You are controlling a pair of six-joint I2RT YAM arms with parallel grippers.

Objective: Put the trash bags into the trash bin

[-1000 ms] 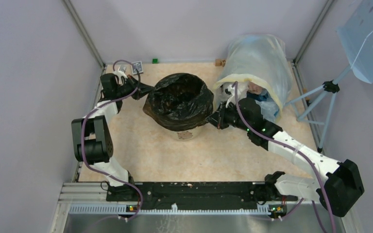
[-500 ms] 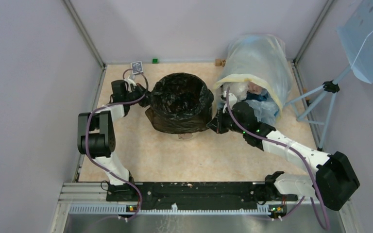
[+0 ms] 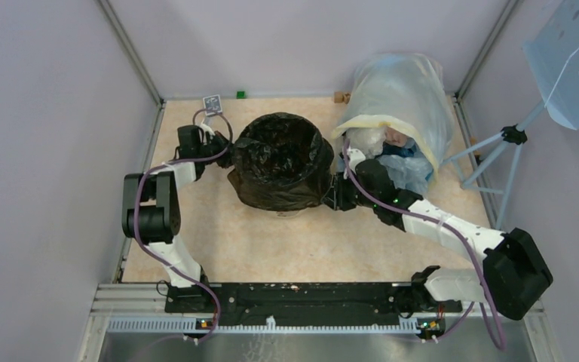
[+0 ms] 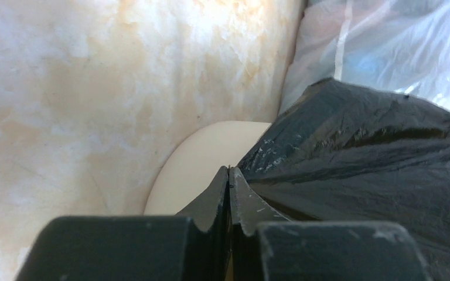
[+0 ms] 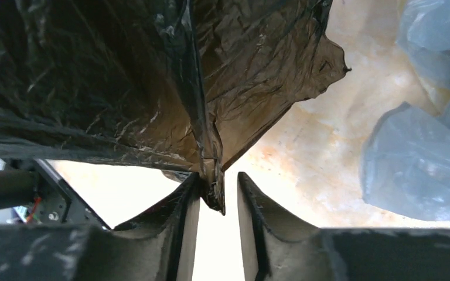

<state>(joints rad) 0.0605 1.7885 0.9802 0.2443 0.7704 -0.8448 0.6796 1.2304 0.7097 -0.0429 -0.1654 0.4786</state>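
Black crinkled plastic bag (image 3: 280, 154) cloaks the round cream bin (image 4: 211, 158); left gripper (image 4: 229, 171) clenched at nine o'clock, right gripper (image 5: 218, 177) parted astride the three o'clock fold, probably to seat the hem.

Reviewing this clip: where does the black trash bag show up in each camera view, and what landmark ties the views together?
Top external: the black trash bag sits at centre, draped over the trash bin.
Left wrist: it fills the right half.
Right wrist: it covers the top and left.
Shared landmark: the translucent sack, on the right in all three views.
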